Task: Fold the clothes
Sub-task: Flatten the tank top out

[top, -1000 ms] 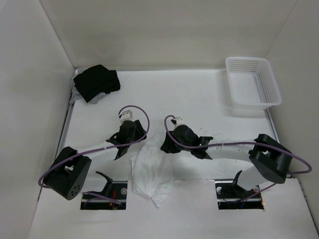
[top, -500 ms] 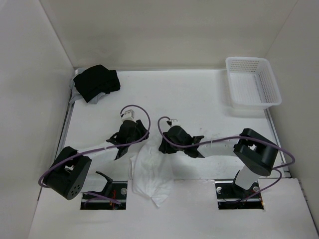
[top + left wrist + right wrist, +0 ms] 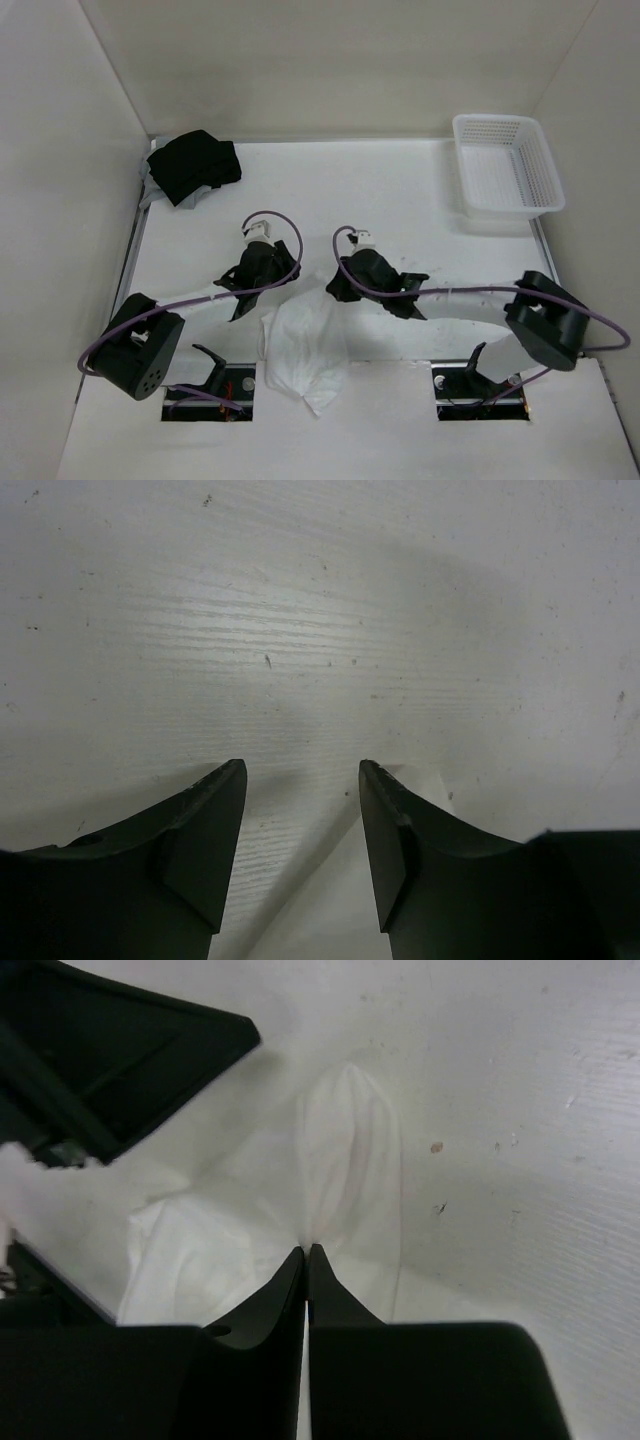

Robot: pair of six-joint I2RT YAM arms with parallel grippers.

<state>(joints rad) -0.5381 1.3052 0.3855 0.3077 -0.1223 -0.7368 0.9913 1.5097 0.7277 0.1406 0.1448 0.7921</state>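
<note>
The clothes (image 3: pixel 303 350) are one crumpled white garment lying at the table's near middle, between the two arms. My right gripper (image 3: pixel 332 291) is at the garment's top edge, and in the right wrist view its jaws (image 3: pixel 306 1250) are pressed together, pinching a raised fold of the white fabric (image 3: pixel 350 1160). My left gripper (image 3: pixel 243 298) hovers just left of the garment's upper left corner. Its fingers (image 3: pixel 300 770) stand apart over bare table, with a pale edge of the garment (image 3: pixel 330 915) lying below and between them, untouched.
A black cloth bundle (image 3: pixel 193 166) lies at the far left corner. A white plastic basket (image 3: pixel 505 165) stands at the far right. Walls close in the table on three sides. The left gripper's black body (image 3: pixel 120 1050) shows close by in the right wrist view.
My right gripper has closed from partly open onto the garment's top fold, after its arm swung in and back. The left gripper has hardly moved.
</note>
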